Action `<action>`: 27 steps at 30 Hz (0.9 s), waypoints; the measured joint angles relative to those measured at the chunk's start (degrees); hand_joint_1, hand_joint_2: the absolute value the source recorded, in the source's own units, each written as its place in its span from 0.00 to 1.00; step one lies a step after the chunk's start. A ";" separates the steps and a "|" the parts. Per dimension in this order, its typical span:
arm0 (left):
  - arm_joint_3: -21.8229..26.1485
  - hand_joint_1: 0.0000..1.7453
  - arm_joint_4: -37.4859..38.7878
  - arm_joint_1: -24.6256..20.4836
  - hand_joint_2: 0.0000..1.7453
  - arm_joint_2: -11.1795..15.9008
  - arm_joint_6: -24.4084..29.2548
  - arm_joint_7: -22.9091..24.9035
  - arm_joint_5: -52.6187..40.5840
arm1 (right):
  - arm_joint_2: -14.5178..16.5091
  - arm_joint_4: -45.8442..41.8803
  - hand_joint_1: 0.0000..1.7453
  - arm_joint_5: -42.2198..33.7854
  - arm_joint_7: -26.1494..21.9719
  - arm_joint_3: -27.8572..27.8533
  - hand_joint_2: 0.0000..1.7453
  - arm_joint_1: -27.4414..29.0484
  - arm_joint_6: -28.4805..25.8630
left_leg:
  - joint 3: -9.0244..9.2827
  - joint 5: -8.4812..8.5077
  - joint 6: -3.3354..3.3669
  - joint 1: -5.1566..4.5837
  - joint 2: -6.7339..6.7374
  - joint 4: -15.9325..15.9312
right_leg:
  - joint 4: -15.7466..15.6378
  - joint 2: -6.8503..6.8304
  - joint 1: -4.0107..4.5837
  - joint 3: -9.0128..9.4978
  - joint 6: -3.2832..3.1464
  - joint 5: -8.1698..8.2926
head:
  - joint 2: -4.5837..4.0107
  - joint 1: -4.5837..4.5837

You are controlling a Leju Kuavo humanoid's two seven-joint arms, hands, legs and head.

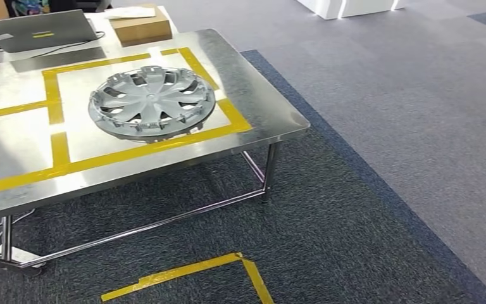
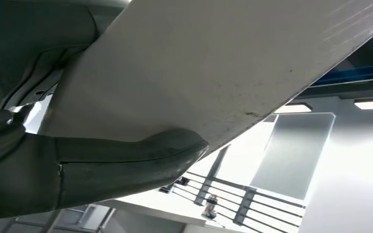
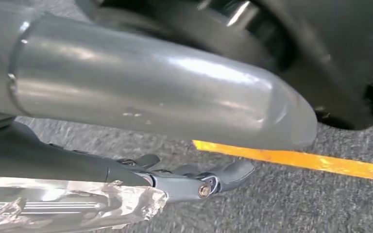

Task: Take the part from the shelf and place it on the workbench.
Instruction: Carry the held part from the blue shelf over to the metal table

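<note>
One hubcap (image 1: 152, 103) lies flat on the steel workbench (image 1: 272, 111), in the upper left of the head view. It is round, so it has no long axis; its spoked silver face points up and it sits almost level, with its near rim over the front strip of the yellow tape square (image 1: 196, 63) marked on the bench top. I count one hubcap and one workbench.

Behind it, at the top left of that view, are one cardboard box (image 1: 140, 28) and one grey laptop (image 1: 41, 30) with a cable running from it. On the dark carpet (image 1: 329, 234) at the bottom centre, one corner of yellow floor tape (image 1: 240, 259) shows.

In the left wrist view my left hand (image 2: 126, 165) comes in from the left edge, thumb lying along a broad pale smooth surface (image 2: 199, 68) that crosses the upper frame. I cannot tell what that surface is, or whether my fingers are closed on it or merely beside it.

In the right wrist view my right hand (image 3: 194, 141) hangs over the carpet, thumb straight across the middle, darker fingers (image 3: 223, 174) below it stretched out and apart, holding nothing. One yellow tape line (image 3: 296, 160) runs along the floor at the right.
</note>
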 joint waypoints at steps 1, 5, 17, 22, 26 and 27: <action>0.00 1.00 0.02 0.00 1.00 0.00 0.00 0.00 -0.01 | -0.01 0.00 0.00 0.00 0.02 0.00 0.00 0.01 -0.04 | 0.17 -0.09 -0.12 0.04 -0.82 0.02 | -3.34 0.50 -0.05 1.12 -0.08 2.54 | 0.00 0.02; -0.05 1.00 0.04 -0.03 1.00 0.00 -0.02 0.00 0.03 | 0.00 0.02 0.00 0.01 0.02 -0.01 0.00 0.05 -0.09 | -0.04 -0.32 -1.17 0.09 -3.51 0.40 | -14.11 5.06 -0.52 5.73 -0.67 6.84 | 0.01 0.04; -0.21 1.00 0.49 0.18 1.00 0.09 -0.04 0.13 0.17 | 0.29 0.01 0.00 0.00 -0.05 -0.02 0.00 0.06 -0.13 | -5.15 -2.02 -2.77 0.24 3.35 9.57 | -14.83 -2.80 -0.22 7.53 -2.59 5.76 | 0.00 -0.61; -0.31 1.00 0.55 0.28 1.00 0.09 -0.04 0.13 0.17 | 0.29 0.01 0.00 -0.03 -0.07 -0.03 0.00 -0.12 -0.13 | -0.64 -0.37 -1.50 -0.65 5.33 0.81 | -15.08 -4.60 0.20 8.02 -1.16 4.88 | 0.00 -0.55; -0.46 1.00 0.61 0.49 1.00 0.04 -0.02 0.13 0.17 | 0.29 0.00 0.00 0.01 -0.14 -0.03 0.00 -0.24 -0.13 | -0.11 -0.14 -0.34 -0.06 4.22 0.02 | -9.55 -1.86 0.01 5.99 -0.12 1.31 | 0.01 -0.11; -0.56 1.00 0.64 0.46 1.00 0.02 -0.02 0.13 0.16 | 0.29 0.00 0.00 0.01 -0.16 -0.03 0.00 -0.17 -0.10 | -0.09 -0.21 -0.18 -0.06 3.98 0.02 | -5.53 -0.90 0.02 3.80 -0.05 -0.49 | 0.00 0.13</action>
